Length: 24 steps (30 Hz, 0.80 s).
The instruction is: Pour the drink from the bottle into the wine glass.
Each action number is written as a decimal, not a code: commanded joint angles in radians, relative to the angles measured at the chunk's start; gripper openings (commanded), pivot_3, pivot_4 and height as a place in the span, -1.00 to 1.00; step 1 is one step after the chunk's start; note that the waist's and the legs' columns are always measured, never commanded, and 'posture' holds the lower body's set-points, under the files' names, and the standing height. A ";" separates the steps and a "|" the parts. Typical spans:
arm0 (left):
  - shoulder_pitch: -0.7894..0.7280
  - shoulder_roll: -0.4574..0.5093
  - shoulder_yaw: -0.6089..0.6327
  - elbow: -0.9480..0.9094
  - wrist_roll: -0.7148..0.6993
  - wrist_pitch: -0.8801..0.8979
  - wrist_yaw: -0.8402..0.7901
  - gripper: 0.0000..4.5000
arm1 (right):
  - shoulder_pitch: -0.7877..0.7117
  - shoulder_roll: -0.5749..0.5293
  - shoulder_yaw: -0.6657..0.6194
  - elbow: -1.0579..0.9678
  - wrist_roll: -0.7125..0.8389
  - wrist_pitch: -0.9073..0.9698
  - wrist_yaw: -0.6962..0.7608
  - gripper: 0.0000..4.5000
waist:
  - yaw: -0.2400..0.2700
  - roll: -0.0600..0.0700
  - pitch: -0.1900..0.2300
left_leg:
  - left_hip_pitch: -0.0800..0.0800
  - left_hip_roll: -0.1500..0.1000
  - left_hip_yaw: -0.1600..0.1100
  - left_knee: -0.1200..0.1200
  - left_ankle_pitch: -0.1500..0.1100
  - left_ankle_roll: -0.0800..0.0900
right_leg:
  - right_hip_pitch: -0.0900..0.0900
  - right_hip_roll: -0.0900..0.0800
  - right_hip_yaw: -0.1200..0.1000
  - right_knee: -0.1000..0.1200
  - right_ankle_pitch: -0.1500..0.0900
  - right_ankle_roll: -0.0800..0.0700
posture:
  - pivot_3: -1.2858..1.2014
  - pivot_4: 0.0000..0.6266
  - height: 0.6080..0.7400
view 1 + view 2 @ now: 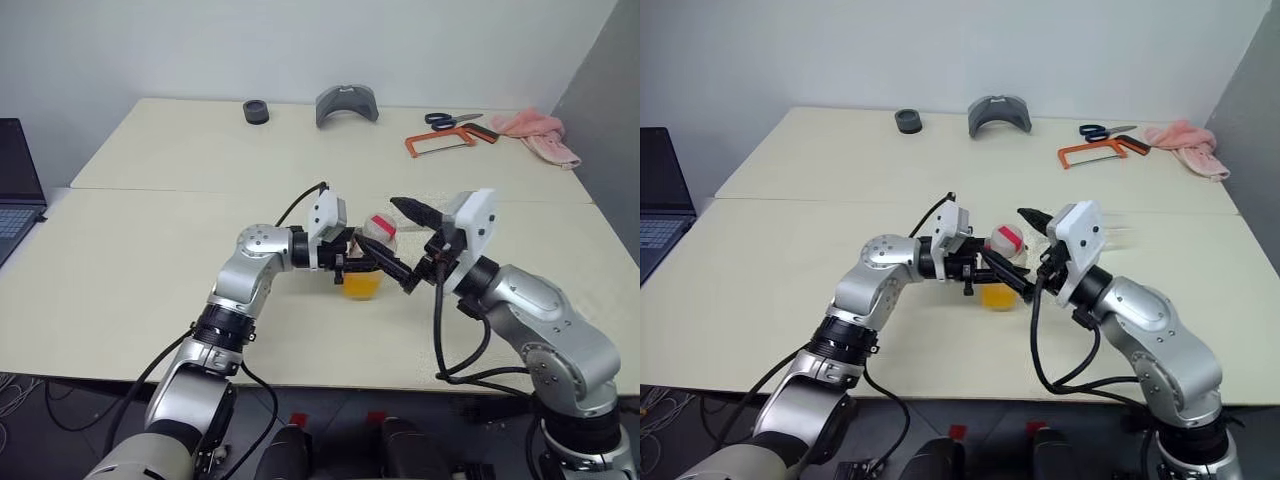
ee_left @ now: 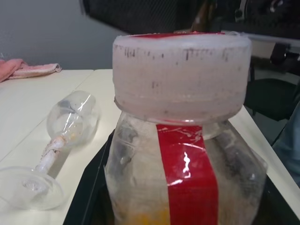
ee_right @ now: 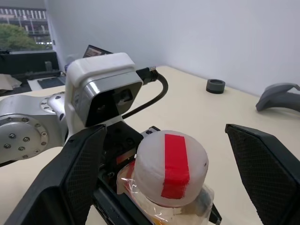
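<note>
Near the middle of the cream table [image 1: 150,250], the bottle [image 1: 368,262] is held upright off to the front of the seam that crosses the tabletop. It is clasped at its body by the left gripper [image 1: 375,265], whose black fingers are clenched around the clear, square-sided walls. The drink [image 1: 362,286], an orange-yellow liquid, is seen in the lower part of the bottle. The bottle is topped by a whitish cap [image 3: 171,166] crossed by a red stripe, and a red stripe also runs down the bottle's side in the left wrist view.

Just to the right of the bottle, the right gripper [image 3: 171,178] is held with its two black fingers [image 3: 70,180] spread wide, one on either side of the cap and clear of it; nothing is grasped by it.

Beside the bottle, the wine glass [image 2: 56,145] is seen in the left wrist view lying on its side on the table, its round foot nearer the camera and its bowl pointing away. It appears empty.

Far behind the bottle, along the back edge of the table, a black ring [image 1: 256,111], a grey curved piece [image 1: 347,104], scissors [image 1: 452,120], an orange hacksaw [image 1: 440,142] and a pink cloth [image 1: 540,135] are laid out. A laptop [image 1: 15,190] is placed well to the left of the bottle.
</note>
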 commanded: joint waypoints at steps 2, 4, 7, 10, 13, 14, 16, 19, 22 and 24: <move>-0.036 -0.016 0.022 -0.007 -0.007 -0.037 0.007 -0.19 | -0.007 0.014 -0.049 -0.018 0.045 0.029 -0.024 0.92 | 0.000 0.000 0.000 | 0.000 0.000 0.000 0.000 0.000 0.000 | 0.000 0.000 0.000 0.000 0.000 0.000 | 0.03 -0.52 1.00; -0.037 -0.018 0.024 -0.005 -0.008 -0.042 0.009 -0.19 | -0.002 0.013 -0.054 -0.015 0.057 0.041 -0.026 0.92 | -0.001 0.000 0.000 | 0.000 0.000 0.000 0.000 0.000 0.000 | 0.000 0.000 0.000 0.000 0.000 0.000 | 0.03 -0.52 1.00; -0.035 -0.018 0.025 -0.005 -0.008 -0.046 0.011 -0.19 | 0.001 0.029 -0.063 -0.012 0.081 0.050 -0.031 0.84 | -0.001 0.000 0.000 | 0.000 0.000 0.000 0.000 0.000 0.000 | 0.000 0.001 0.000 0.000 0.000 0.000 | 0.03 -0.52 1.00; -0.033 -0.016 0.027 -0.004 -0.007 -0.047 0.012 -0.19 | -0.002 0.030 -0.061 -0.010 0.086 0.041 -0.022 0.49 | -0.001 0.000 0.000 | 0.000 0.000 0.000 0.000 0.000 0.000 | 0.000 0.001 0.000 0.000 0.000 0.000 | 0.03 -0.52 1.00; -0.028 -0.015 0.027 -0.010 -0.008 -0.045 0.015 -0.19 | -0.004 0.021 -0.055 -0.014 0.088 0.032 0.000 0.04 | -0.001 0.000 0.000 | 0.000 0.000 0.000 0.000 0.000 0.000 | 0.000 0.001 0.000 0.000 0.000 0.000 | 0.03 -0.52 1.00; -0.027 -0.015 0.026 -0.012 -0.008 -0.044 0.015 -0.19 | -0.005 0.018 -0.053 -0.016 0.090 0.029 0.011 -0.10 | -0.001 0.000 0.000 | 0.000 0.000 0.000 0.000 0.000 0.000 | 0.000 0.001 0.000 0.000 0.000 0.000 | 0.03 -0.52 1.00; -0.025 -0.014 0.025 -0.013 -0.009 -0.041 0.013 -0.21 | -0.014 -0.001 -0.044 -0.017 0.088 0.013 0.047 -0.16 | -0.001 0.000 0.000 | 0.000 0.000 0.000 0.000 0.000 0.000 | 0.000 0.001 0.000 0.000 0.000 0.000 | 0.03 -0.52 1.00; -0.023 -0.009 0.019 -0.017 -0.016 -0.025 -0.005 -0.21 | -0.048 -0.076 -0.016 0.000 0.075 -0.028 0.165 -0.16 | -0.001 0.000 0.000 | 0.000 -0.001 0.001 0.000 0.000 0.000 | 0.000 0.001 0.000 0.000 0.000 0.000 | 0.03 -0.52 1.00; -0.023 0.008 0.007 -0.022 -0.031 0.007 -0.055 -0.21 | -0.126 -0.204 0.013 0.067 0.068 -0.091 0.378 -0.16 | -0.002 0.001 0.000 | 0.000 -0.001 0.003 0.000 0.000 0.001 | 0.000 0.001 0.000 -0.001 0.000 0.000 | 0.03 -0.52 1.00; -0.020 0.025 -0.004 -0.028 -0.032 0.019 -0.097 -0.21 | -0.204 -0.284 0.030 0.136 0.077 -0.129 0.535 -0.16 | -0.003 0.001 0.001 | 0.000 -0.001 0.004 0.000 0.000 0.001 | 0.000 0.002 0.000 -0.001 0.000 0.000 | 0.03 -0.52 1.00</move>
